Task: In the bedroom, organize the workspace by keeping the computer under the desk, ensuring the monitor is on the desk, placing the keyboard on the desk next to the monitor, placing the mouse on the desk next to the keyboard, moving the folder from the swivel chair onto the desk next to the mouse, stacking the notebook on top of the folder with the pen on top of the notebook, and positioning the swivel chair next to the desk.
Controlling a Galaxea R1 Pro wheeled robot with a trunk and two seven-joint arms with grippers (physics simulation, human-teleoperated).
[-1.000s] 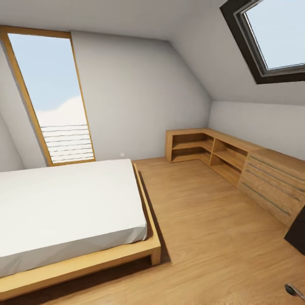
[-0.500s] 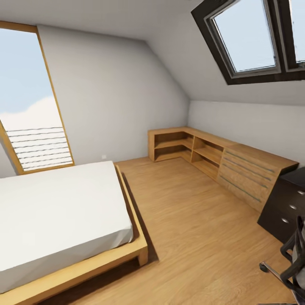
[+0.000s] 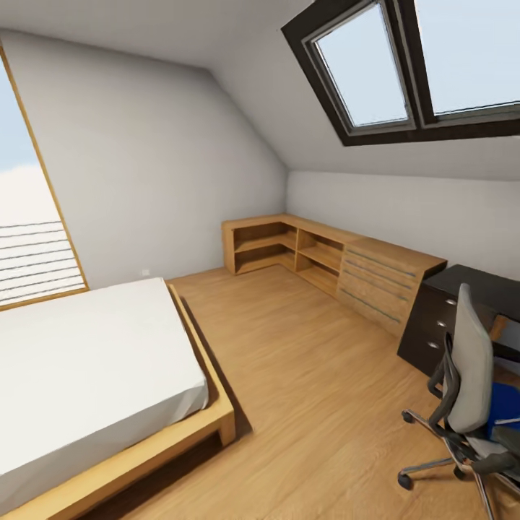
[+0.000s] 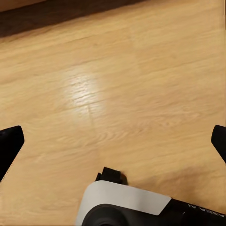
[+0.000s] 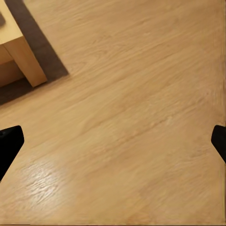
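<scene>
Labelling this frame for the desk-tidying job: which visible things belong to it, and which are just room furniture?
Job:
swivel chair
blue folder on its seat
dark desk

Just there:
bed
wooden shelf unit
roof window
tall window

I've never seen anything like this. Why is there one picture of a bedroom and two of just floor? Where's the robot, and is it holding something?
The robot is taking the pictures. The big one comes from a camera on its head: a bed, wooden shelves, a dark desk and a swivel chair with something blue, likely the folder, on its seat. The other two come from cameras on its wrists, aimed down at the wooden floor. The dark tips at the edges are the left gripper and right gripper, both spread open and holding nothing. The right wrist camera also catches a corner of the bed frame.
</scene>
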